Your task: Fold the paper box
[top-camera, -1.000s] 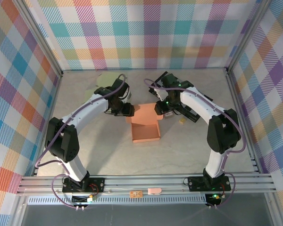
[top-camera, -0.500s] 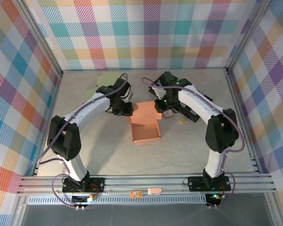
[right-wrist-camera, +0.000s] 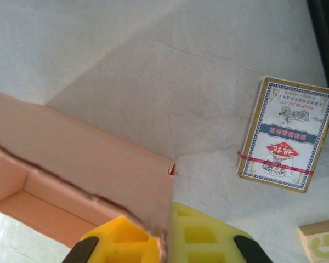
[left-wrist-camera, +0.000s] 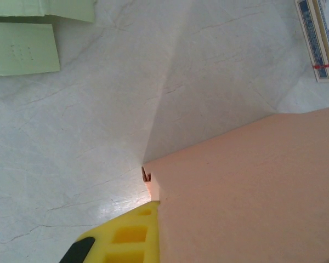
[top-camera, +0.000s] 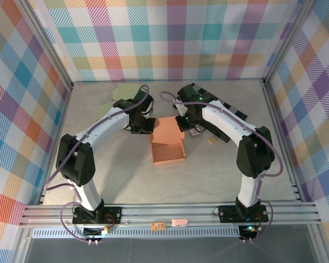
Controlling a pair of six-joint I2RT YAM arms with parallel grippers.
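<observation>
Box (top-camera: 168, 156) sits mid-table between our two arms, and we judge it most of the way folded. The tray part is formed, its walls standing and its cavity open to the top camera. What is left, as we read it, is the lid (top-camera: 167, 130), the flat panel joined to the far wall. It is not down over the tray and has yet to be swung over and tucked in. Whether it stands upright or leans back we cannot tell.

Our left gripper (top-camera: 144, 126) is at the lid's far left corner. On its wrist camera one yellow finger (left-wrist-camera: 126, 235) lies against the panel's edge and the other is hidden behind the card, so we take the jaws as pressed together on the lid. Our right gripper (top-camera: 183, 125) is at the opposite corner. Its wrist camera shows the card edge running between the two yellow fingers, the jaws pinching it with no gap.

A card deck (right-wrist-camera: 288, 142) and a wooden block (right-wrist-camera: 321, 241) lie near on the right, apart from the box.
</observation>
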